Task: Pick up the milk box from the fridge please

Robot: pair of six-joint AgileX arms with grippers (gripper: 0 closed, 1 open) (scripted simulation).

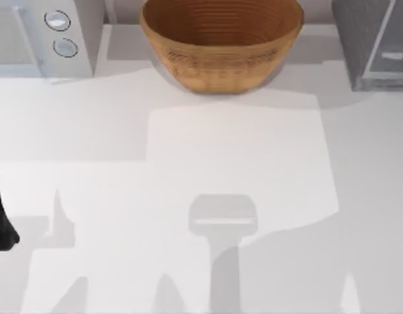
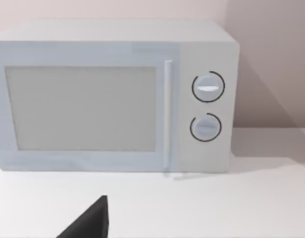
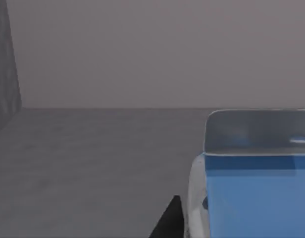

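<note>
The milk box (image 3: 256,198) appears in the right wrist view as a bright blue carton with a flat front face, a white rounded edge along one side, and a pale grey, glossy top with rounded corners. It stands on a dark grey, matte floor surface backed by a plain grey wall, with a darker side wall meeting it at a corner; this is the interior of the fridge (image 1: 375,42). A black finger tip (image 3: 170,223) of the right gripper sits just beside the carton's white edge; whether it touches the carton, and whether the right gripper is wide or narrow, cannot be told. In the top view, the fridge is a dark grey, boxy cabinet with a pale, glassy panel, located at the far right of the white bench (image 1: 241,170). A woven, ribbed, tan bowl-shaped basket (image 1: 221,42) stands at the far centre of the bench. A white microwave (image 2: 113,94) with a frosted rectangular door, a slim vertical handle and two round knobs occupies the far left. The left arm (image 1: 0,216) is parked at the left edge of the bench; a black finger (image 2: 88,223) of its left gripper points toward the microwave, and its opening cannot be told.
</note>
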